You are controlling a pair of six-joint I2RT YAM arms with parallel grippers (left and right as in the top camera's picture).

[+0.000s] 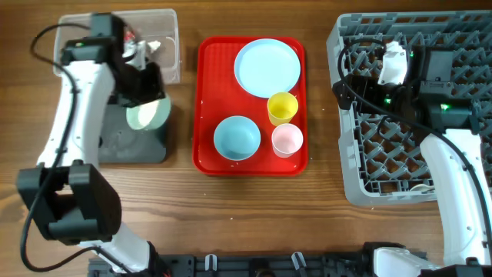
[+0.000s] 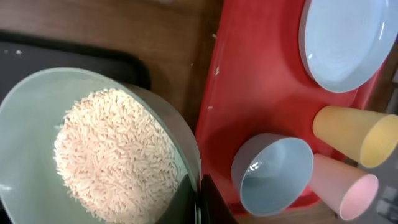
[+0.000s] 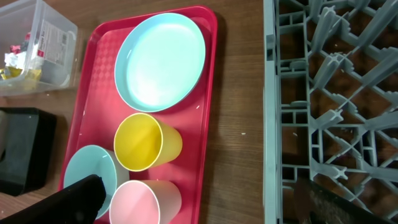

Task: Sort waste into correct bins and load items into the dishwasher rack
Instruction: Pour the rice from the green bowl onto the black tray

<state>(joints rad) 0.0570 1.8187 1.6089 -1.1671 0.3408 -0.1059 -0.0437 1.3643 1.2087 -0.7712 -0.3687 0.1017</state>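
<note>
Red tray (image 1: 207, 92); lt-blue plate (image 1: 267, 67), bowl (image 1: 236, 137); yellow cup (image 1: 282, 108); pink cup (image 1: 287, 139)

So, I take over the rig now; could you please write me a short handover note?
Left gripper: shut on the rim of a bowl holding rice, over the black tray.
Right gripper: open, empty, above the rack.
Done: wrappers are in the clear tub.
Red tray: plate, second bowl, yellow cup, pink cup.
Left: dump the rice, load all five items; none shows in the rack.

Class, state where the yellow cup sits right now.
Overhead, the yellow cup stands on the red tray's right half, between the plate and the pink cup.
</note>
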